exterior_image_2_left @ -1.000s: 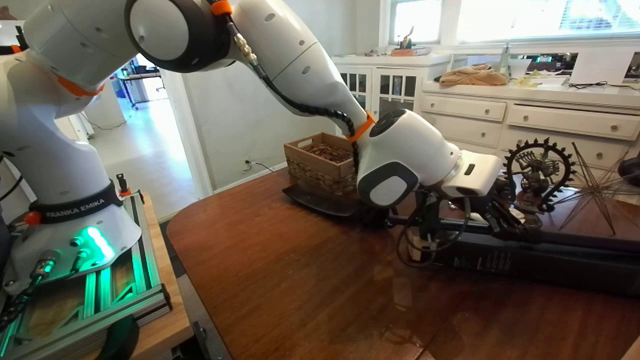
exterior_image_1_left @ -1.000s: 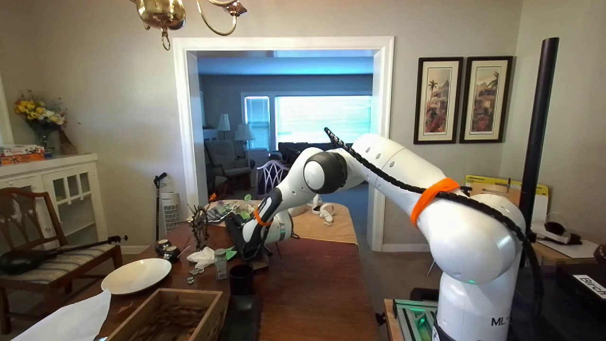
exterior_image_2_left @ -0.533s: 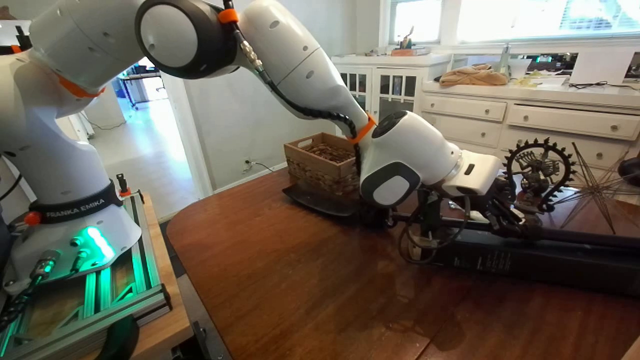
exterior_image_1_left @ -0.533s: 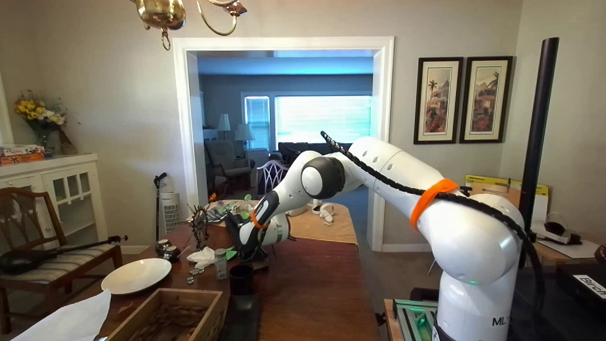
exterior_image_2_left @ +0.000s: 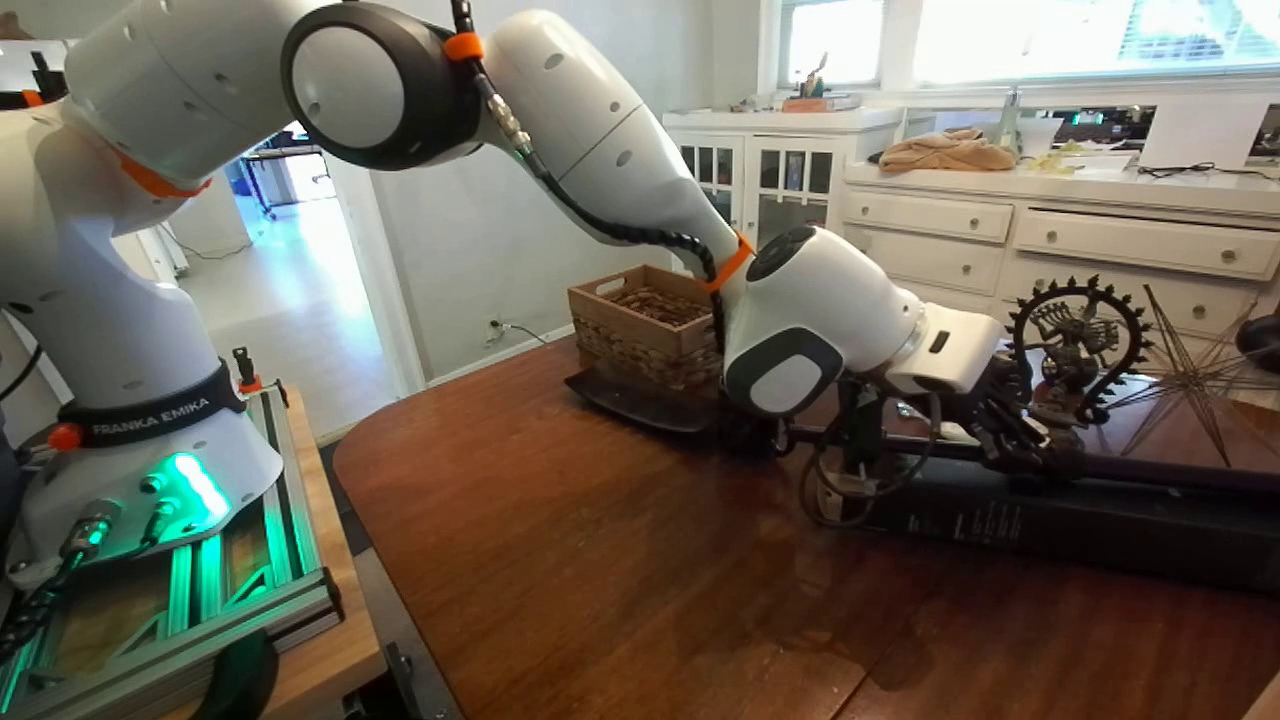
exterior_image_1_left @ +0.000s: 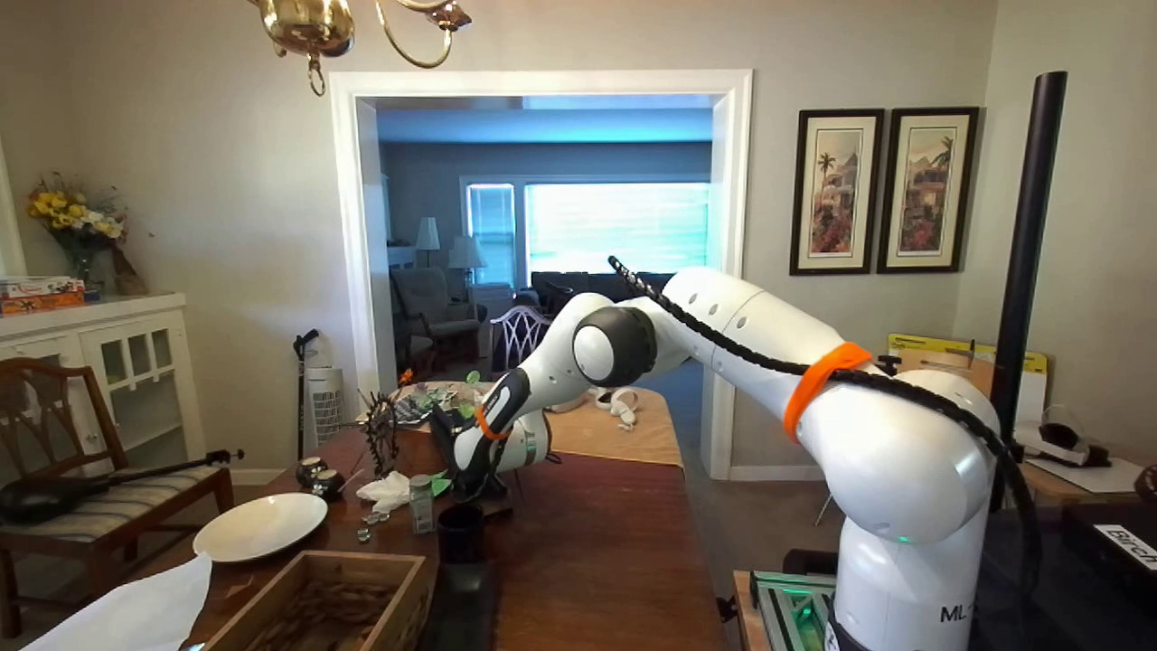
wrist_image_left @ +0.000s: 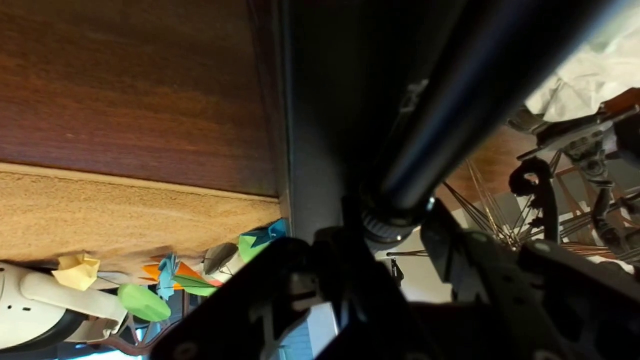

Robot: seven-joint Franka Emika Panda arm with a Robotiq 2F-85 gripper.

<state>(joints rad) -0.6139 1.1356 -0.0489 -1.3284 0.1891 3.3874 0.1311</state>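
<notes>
My gripper (exterior_image_2_left: 1032, 452) is shut on a long black pole (exterior_image_2_left: 1170, 472), seen also in the wrist view (wrist_image_left: 460, 110). A ribbed collar (wrist_image_left: 382, 232) on the pole lies between the two dark fingers (wrist_image_left: 392, 215). The pole lies roughly level just over a long black box (exterior_image_2_left: 1080, 530), which also shows in the wrist view (wrist_image_left: 315, 170). I cannot tell whether the pole touches the box. A dark ringed statue (exterior_image_2_left: 1075, 345) stands close behind the gripper, with a wire star (exterior_image_2_left: 1190, 380) beside it. In an exterior view, the wrist (exterior_image_1_left: 488, 443) hides most of the gripper.
A wooden basket (exterior_image_2_left: 640, 330) stands on a black tray (exterior_image_2_left: 650, 400). A white plate (exterior_image_1_left: 262, 527), a glass jar (exterior_image_1_left: 422, 504), a black mug (exterior_image_1_left: 461, 533) and white cloth (exterior_image_1_left: 384, 490) are on the table. Paper flowers (wrist_image_left: 145, 302) and a white headset (wrist_image_left: 30, 310) sit by a beige cloth (wrist_image_left: 100, 215).
The arm's elbow has sunk a little and moved outward from the base. The wrist has shifted slightly the same way. The gripper and pole have barely moved, and the grip looks the same.
</notes>
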